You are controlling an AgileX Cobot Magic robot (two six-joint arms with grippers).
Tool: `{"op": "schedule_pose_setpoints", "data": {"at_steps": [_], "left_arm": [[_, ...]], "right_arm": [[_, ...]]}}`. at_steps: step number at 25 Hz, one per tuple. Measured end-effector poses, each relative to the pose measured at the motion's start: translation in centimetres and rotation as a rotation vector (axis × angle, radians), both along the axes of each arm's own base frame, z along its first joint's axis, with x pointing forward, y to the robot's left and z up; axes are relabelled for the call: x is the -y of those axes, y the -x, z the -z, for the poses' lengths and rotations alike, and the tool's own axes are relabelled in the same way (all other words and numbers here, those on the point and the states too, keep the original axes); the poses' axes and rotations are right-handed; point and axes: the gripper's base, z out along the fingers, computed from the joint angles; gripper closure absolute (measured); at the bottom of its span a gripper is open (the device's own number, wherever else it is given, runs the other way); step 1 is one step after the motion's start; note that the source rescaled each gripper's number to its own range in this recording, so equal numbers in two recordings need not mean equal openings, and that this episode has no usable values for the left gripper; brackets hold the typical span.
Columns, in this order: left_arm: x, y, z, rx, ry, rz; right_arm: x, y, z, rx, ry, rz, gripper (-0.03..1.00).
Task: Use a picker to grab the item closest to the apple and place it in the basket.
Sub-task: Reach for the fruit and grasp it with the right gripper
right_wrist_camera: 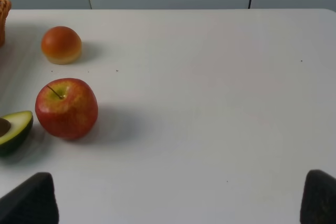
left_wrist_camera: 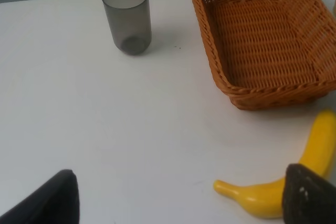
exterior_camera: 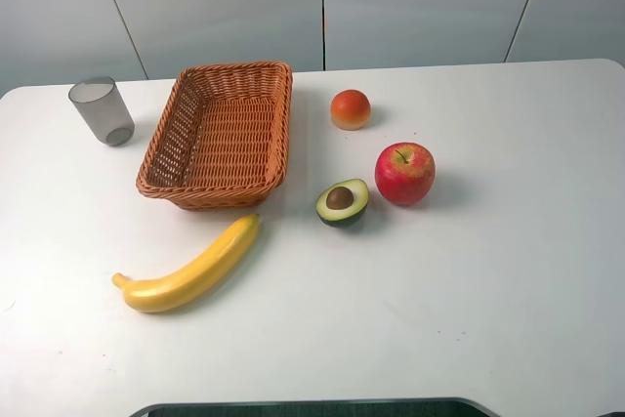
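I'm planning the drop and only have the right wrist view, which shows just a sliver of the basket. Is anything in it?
Observer: No, the basket is empty in the exterior high view.
Operator: Is anything lying near it that I can't see?
Observer: A banana lies in front of the basket, one end near its front wall.
Operator: Anything else out there?
Observer: A grey cup stands upright to the left of the basket in that view.
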Motion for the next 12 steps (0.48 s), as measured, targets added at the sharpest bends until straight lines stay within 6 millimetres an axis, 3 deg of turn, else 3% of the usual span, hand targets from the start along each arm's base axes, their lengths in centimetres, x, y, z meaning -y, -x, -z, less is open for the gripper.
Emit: {"op": "schedule_pose_setpoints", "data": {"at_steps": [12], "left_arm": [[0.0, 0.0, 0.0, 0.0, -0.002, 0.001]], "right_arm": [[0.0, 0.0, 0.0, 0.0, 0.0, 0.0, -0.03]]}}
